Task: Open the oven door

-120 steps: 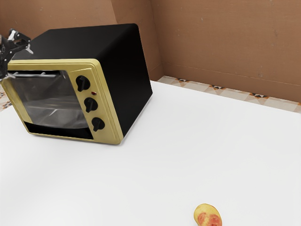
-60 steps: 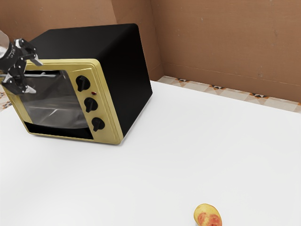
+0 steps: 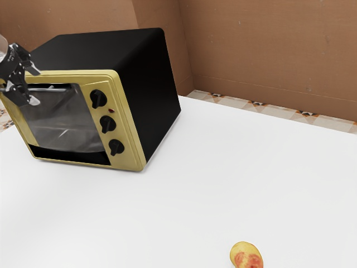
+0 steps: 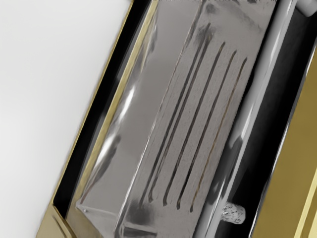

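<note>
Exterior view: we reach in from this view's left edge, our black gripper (image 3: 36, 85) turned sideways at the handle's far end, its fingers parted, one above the other, released. Beside it, the glossy glass oven door (image 3: 64, 123) sits in the boxy black oven's (image 3: 150, 92) rounded, gold-toned frame (image 3: 129, 139), right of which nothing blocks the white tabletop (image 3: 223, 178).Wrist view: we face the door at a slant, along the smooth, round metal handle (image 4: 250, 106) with its speckled post (image 4: 233, 213); long narrow grooves line the grey panel behind the glass.
</note>
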Available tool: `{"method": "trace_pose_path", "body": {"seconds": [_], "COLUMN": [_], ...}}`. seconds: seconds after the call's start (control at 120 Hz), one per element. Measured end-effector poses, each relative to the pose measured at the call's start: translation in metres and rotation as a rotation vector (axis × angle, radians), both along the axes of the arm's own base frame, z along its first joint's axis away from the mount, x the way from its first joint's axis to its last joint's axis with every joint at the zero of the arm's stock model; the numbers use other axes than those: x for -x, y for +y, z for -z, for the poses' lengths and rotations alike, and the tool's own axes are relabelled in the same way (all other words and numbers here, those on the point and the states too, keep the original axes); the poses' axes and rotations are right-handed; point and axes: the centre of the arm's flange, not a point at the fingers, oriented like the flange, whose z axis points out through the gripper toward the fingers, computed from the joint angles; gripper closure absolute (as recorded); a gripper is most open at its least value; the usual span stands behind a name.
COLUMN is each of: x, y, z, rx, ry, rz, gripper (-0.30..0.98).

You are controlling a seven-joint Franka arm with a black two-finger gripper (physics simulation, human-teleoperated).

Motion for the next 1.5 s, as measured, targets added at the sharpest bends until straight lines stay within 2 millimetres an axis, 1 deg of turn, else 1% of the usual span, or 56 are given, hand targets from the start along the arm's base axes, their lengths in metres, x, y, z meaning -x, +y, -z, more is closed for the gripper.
{"method": "trace_pose_path", "body": {"seconds": [0.083, 0.208, 0.283, 0.417, 0.5, 0.533, 0.625, 0.708, 0.85, 1.117, 1.308, 1.367, 1.5], "x": [0.0, -0.005, -0.003, 0.001, 0.004, 0.005, 0.005, 0.003, 0.005, 0.001, 0.0, 0.001, 0.011], "y": [0.004, 0.014, 0.022, 0.028, 0.027, 0.022, 0.011, 0.009, 0.013, 0.011, 0.01, 0.012, 0.021], "z": [0.001, -0.003, -0.001, -0.001, -0.004, -0.008, -0.006, -0.007, -0.009, 0.005, 0.012, 0.014, 0.019], "rx": [0.007, 0.001, 0.009, 0.019, -0.009, -0.044, -0.138, -0.202, -0.259, -0.281, -0.24, -0.226, -0.187], "ry": [-0.002, -0.01, -0.01, -0.018, -0.008, 0.002, 0.041, 0.058, 0.066, 0.087, 0.069, 0.064, 0.05], "rz": [-0.024, -0.059, -0.081, -0.103, -0.091, -0.075, -0.026, 0.003, 0.026, 0.074, 0.085, 0.082, 0.063], "gripper": [0.0, 0.0, 0.0, 0.0, 0.0, 0.0, 0.0, 0.0, 0.0, 0.0, 0.0, 0.0, 0.0]}}
